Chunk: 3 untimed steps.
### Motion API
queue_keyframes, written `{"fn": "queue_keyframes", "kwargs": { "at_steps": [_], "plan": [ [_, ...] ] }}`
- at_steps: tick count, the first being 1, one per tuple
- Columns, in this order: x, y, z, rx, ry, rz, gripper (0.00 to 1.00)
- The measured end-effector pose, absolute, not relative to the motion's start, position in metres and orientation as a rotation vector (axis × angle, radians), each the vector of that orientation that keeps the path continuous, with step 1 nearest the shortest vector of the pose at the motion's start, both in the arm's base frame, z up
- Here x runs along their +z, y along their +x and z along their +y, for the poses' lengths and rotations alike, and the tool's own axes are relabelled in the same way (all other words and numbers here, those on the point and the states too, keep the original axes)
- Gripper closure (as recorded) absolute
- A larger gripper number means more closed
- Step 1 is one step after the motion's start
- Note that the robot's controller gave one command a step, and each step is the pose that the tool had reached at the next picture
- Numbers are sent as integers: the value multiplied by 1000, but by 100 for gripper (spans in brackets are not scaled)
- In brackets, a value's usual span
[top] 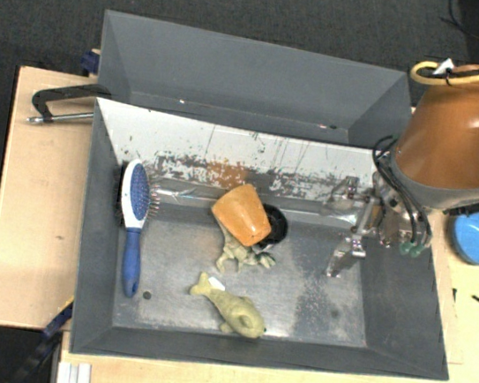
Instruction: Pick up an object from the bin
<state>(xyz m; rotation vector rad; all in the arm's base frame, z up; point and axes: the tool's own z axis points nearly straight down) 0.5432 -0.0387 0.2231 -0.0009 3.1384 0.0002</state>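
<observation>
Nothing is picked yet, and every candidate lies left of the gripper [345, 252]. Nearest is the orange cup [241, 214], tipped on its side mid-bin, leaning over a black disc [276, 226]. Just near of it sits a small tan figure [245, 255], touching the cup's lower edge. Nearer to us lies the olive fish [231, 308], apart from the rest, and the blue brush [135, 215] runs along the left wall.

What worries us: the gripper hangs over bare floor at the right of the bin [238, 79], close to the far wall. In our judgement, a close here catches nothing, and a descent this near the wall risks a scrape on metal. If it goes for the cup, that rounded side may well roll or squirt away, and the figure and disc huddled against it could be dragged along or jammed in. The fish, lying alone, looks the safer bet.

As for the gripper itself, we cannot tell whether it is released or clenched. We see nothing held in it, and it touches none of the objects.
</observation>
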Motion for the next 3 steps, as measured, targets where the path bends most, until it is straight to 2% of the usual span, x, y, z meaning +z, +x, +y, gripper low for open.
{"fn": "queue_keyframes", "kwargs": {
  "at_steps": [1, 2, 3],
  "plan": [
    [94, 575, -8, 5, 72, 3119, 0],
    [95, 578, -9, 2, 76, 3112, 100],
    [210, 584, -8, 3, 129, 3124, 100]
  ]
}}
